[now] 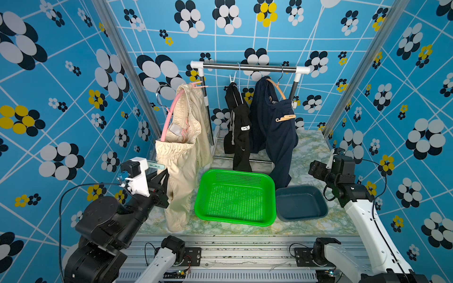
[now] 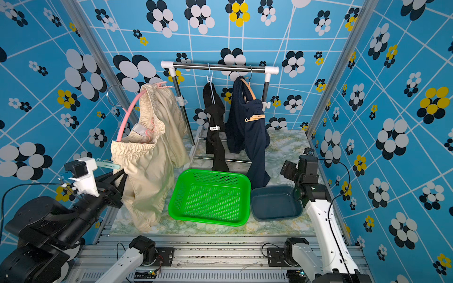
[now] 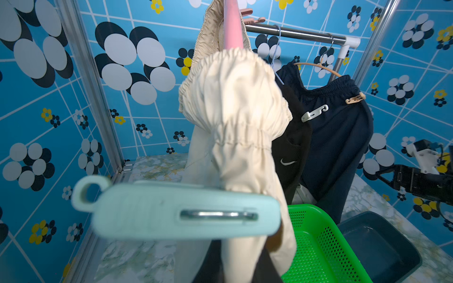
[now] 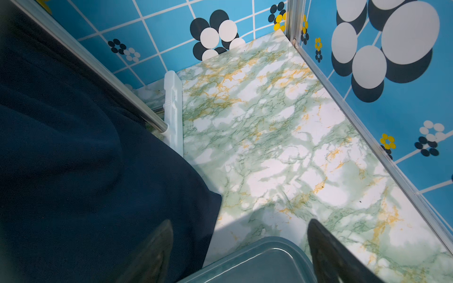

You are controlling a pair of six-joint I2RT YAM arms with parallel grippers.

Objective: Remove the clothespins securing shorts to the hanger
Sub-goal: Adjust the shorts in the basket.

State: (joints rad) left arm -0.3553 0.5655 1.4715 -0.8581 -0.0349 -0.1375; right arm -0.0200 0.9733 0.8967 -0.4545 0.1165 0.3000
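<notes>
Mint clothespin is gripping beige shorts at 9 o'clock; left tool clamping shut, right tool hanging open. Tugging risks dragging the hanger down.

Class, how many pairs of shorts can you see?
3: beige shorts on the pink hanger at the left, black shorts on the rail, navy shorts right of them. None seem hidden.
</notes>
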